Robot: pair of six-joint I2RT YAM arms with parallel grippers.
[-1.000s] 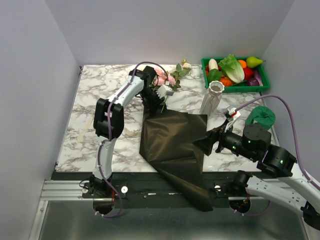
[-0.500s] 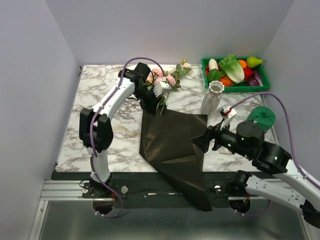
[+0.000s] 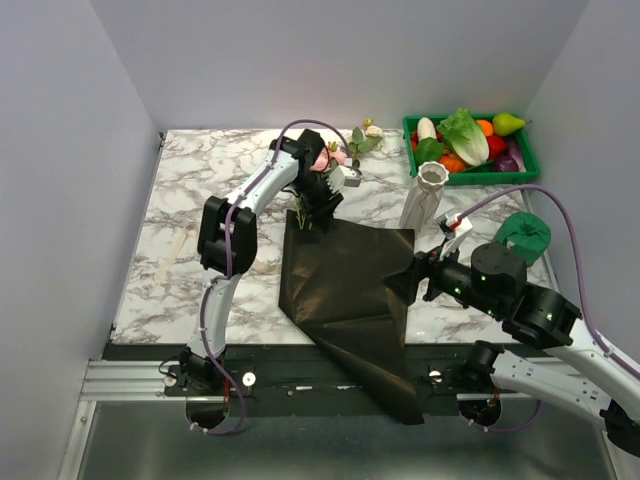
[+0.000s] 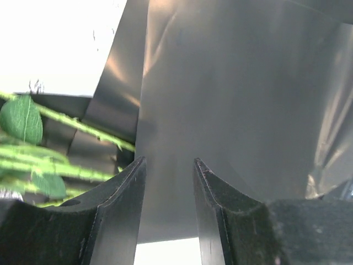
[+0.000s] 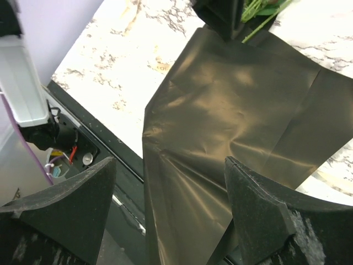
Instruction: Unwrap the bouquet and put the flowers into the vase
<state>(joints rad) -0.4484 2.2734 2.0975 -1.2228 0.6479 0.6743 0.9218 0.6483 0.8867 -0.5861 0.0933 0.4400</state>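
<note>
Here, left gripper (image 4: 169, 163) parted, seemingly empty, over wrapper (image 4: 231, 99); right gripper (image 5: 170, 165) gapes wide.

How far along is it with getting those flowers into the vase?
Done: the black paper wrapper lies spread open on the marble table, so the bouquet looks unwrapped. In hand: the left gripper is by the green stems with jaws apart, holding nothing; the right gripper is open above the wrapper. Left: the flowers lie at its far edge, and the white vase stands with nothing in it.
</note>
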